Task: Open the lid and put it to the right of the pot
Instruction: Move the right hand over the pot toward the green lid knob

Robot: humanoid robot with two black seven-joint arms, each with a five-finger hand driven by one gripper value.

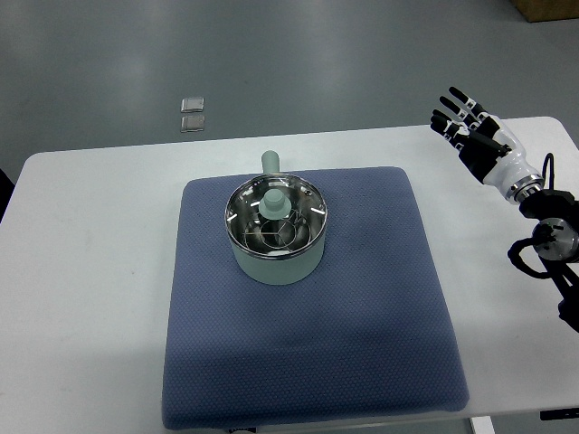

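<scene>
Pot (276,237) sits toward the far edge of blue mat (312,298) on white table (81,271), lid (275,212) apparently seated on it, knob up. Right hand (470,127) hovers over the table's far right corner, fingers spread, empty.

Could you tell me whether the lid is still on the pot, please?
On. The clear glass lid with the green knob sits level across the pale green pot's rim.
</scene>
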